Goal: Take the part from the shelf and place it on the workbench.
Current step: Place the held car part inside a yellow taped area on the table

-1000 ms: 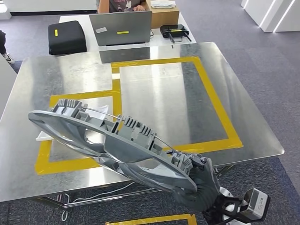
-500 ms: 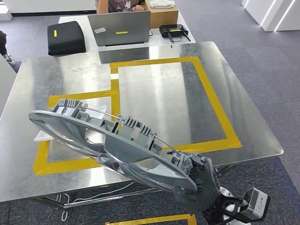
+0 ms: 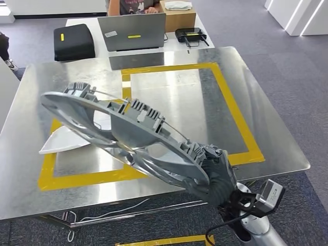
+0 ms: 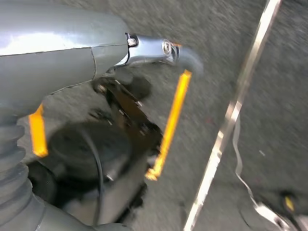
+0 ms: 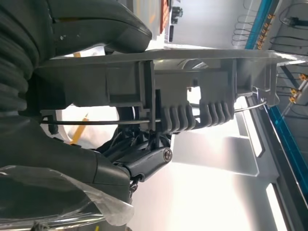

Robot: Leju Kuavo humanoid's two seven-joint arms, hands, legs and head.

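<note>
The part (image 3: 127, 128) is a long grey ribbed housing with a thin wire along its top. My right hand (image 3: 218, 179) grips its near end at the workbench's front edge. The part slants up and to the left in the air, its far end above the yellow-taped left area of the metal workbench (image 3: 185, 107). In the right wrist view the part (image 5: 188, 82) runs away from my right hand (image 5: 54, 144), whose fingers wrap it. My left hand (image 4: 54, 48) hangs over the carpet, a finger stretched out, holding nothing.
Yellow tape (image 3: 232, 107) marks a large rectangle on the bench. A white sheet (image 3: 65, 141) lies under the part's far end. Behind the bench are a laptop (image 3: 131, 31), a black case (image 3: 73, 41), a cardboard box (image 3: 178, 18) and a person (image 3: 131, 5).
My right hand has lifted and pushed the part forward; its far end now sits higher and farther over the bench. More of the white sheet shows beneath it.
</note>
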